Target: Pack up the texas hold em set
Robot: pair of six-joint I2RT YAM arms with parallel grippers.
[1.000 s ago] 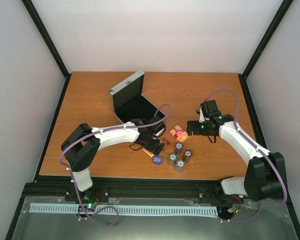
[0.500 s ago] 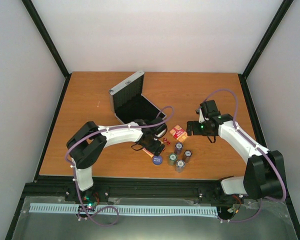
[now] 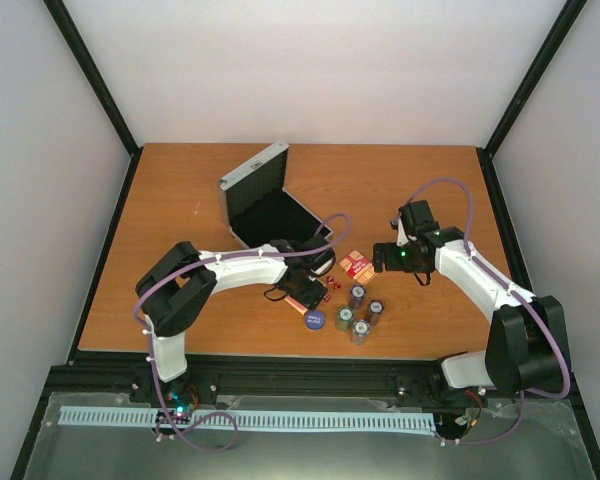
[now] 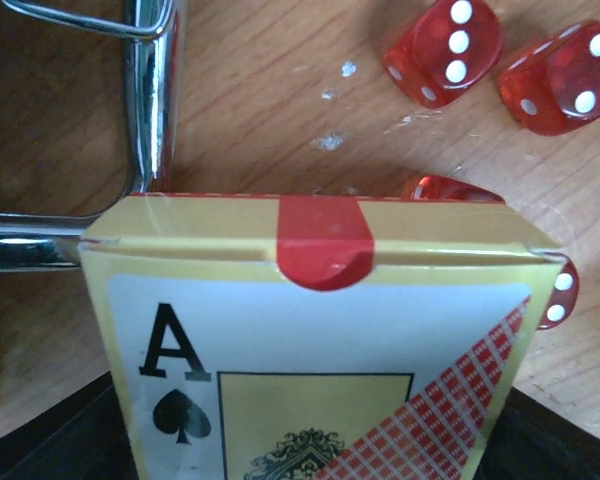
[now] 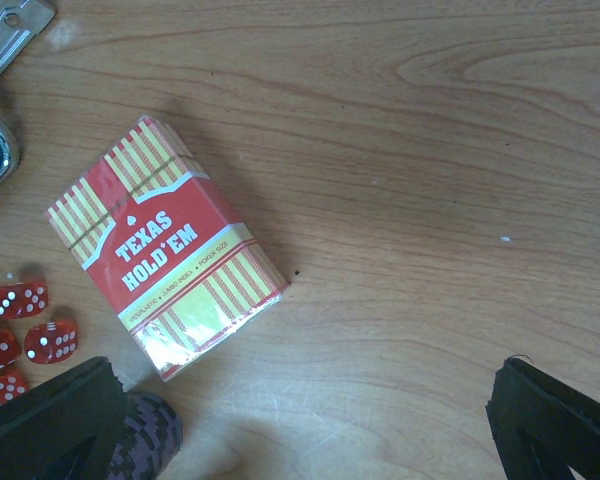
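– Since the left tool [image 4: 310, 440] has a boxed card deck [image 4: 310, 330] between its fingers, is it clamped on it?
– I cannot tell. The box fills the gap, but the contact itself is out of sight. Just past the deck's far edge lie red dice [image 4: 445, 50], and ahead to the left is a chrome handle [image 4: 150, 100].
– How will the deck handle?
– Light, stiff cardboard, probably glossy and slippery. I'd take it across its width, near the middle, gently enough not to crush it.
– And the right tool [image 5: 305, 425]?
– Fingers wide apart, holding nothing, over the surface [image 5: 430, 200]. A second deck [image 5: 167, 247] lies flat ahead and to its left. The open case [image 3: 265, 205] stands just beyond the left tool.
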